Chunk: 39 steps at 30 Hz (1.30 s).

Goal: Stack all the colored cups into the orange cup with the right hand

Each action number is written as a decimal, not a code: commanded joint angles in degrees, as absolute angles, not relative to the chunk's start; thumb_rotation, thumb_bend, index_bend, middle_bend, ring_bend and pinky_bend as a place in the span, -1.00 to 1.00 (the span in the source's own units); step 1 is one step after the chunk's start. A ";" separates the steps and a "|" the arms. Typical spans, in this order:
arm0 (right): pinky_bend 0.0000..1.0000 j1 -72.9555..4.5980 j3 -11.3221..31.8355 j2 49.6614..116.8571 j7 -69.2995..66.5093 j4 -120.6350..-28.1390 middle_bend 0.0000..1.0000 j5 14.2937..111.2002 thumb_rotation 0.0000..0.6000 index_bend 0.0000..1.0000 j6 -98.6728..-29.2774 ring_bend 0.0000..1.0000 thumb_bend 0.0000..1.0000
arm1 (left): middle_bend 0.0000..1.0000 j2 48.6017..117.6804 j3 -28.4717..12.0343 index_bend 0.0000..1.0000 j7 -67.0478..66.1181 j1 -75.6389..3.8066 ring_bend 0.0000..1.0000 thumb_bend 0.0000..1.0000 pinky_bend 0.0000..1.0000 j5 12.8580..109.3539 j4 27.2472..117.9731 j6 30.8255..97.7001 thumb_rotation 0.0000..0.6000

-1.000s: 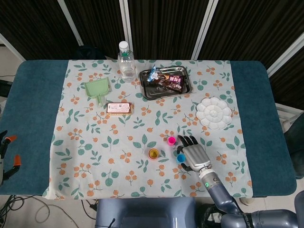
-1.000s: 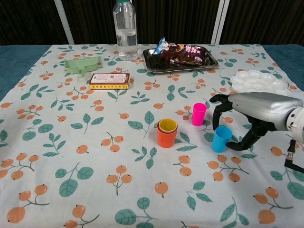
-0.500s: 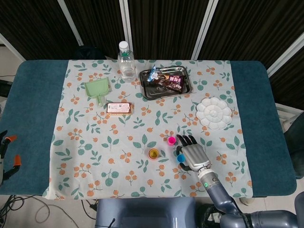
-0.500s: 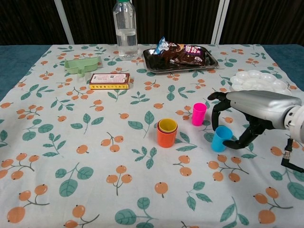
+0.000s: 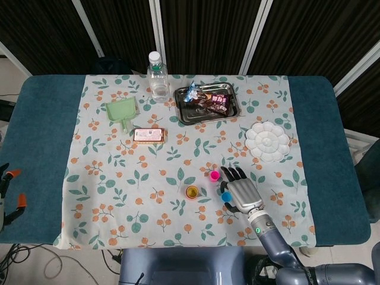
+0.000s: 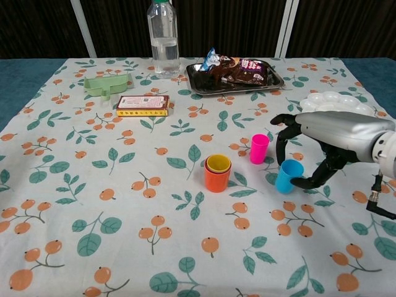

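Note:
The orange cup (image 6: 216,178) stands mid-table with a yellow cup (image 6: 218,163) nested inside it; from the head view it is the orange cup (image 5: 192,192). A pink cup (image 6: 259,148) stands upright to its right, also visible as the pink cup (image 5: 214,176). My right hand (image 6: 325,139) grips the blue cup (image 6: 288,176) between thumb and fingers, and the cup is tilted just above the cloth. In the head view most of the blue cup's top shows beside the right hand. The left hand is out of the chest view but shows at the far left edge of the head view.
A white paint palette (image 6: 337,105) lies just behind my right hand. At the back are a metal tray (image 6: 198,83) of snack packs and a water bottle (image 6: 162,40). On the left lie a green scoop (image 6: 106,85) and a flat box (image 6: 143,105).
The right hand has closed on the blue cup and tipped and raised it slightly. The other cups have not moved.

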<state>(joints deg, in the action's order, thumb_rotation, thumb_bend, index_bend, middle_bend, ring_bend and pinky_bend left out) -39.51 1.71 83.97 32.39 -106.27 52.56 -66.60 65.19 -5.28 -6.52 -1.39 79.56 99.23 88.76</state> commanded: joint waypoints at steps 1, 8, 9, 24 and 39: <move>-0.87 -39.81 2.26 82.76 33.00 -107.50 -1.00 52.83 1.00 -0.01 -66.61 -1.00 -0.21 | -0.88 65.19 -5.29 -0.55 -6.51 -1.39 -1.00 -0.08 -0.90 79.53 99.24 88.76 1.00; -0.86 -41.51 5.25 76.63 33.64 -114.04 -1.00 52.44 1.00 -0.01 -65.17 -1.00 -0.21 | -0.88 65.14 -5.45 -0.55 -6.38 -1.37 -1.00 -0.08 -0.90 79.47 99.33 88.94 1.00; -0.86 -42.01 6.06 75.02 33.63 -115.68 -1.00 52.04 1.00 -0.01 -64.56 -1.00 -0.21 | -0.88 65.14 -5.45 -0.55 -6.37 -1.37 -1.00 -0.08 -0.90 79.48 99.33 88.94 1.00; -0.83 -50.83 13.53 73.71 35.59 -119.91 -1.00 44.12 1.00 -0.01 -59.89 -1.00 -0.21 | -0.88 65.07 -5.55 -0.55 -6.02 -1.36 -1.00 -0.08 -0.90 79.54 99.39 89.02 1.00; -0.83 -55.42 12.43 81.18 38.95 -115.18 -1.00 39.19 1.00 -0.01 -62.62 -1.00 -0.21 | -0.88 65.10 -5.63 -0.55 -5.68 -1.40 -1.00 -0.08 -0.90 79.57 99.33 89.03 1.00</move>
<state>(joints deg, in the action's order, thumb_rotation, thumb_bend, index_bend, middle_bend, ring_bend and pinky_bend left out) -55.24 12.57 80.93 38.82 -115.40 39.32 -62.40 65.10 -5.63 -5.68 -1.40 79.57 99.33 89.03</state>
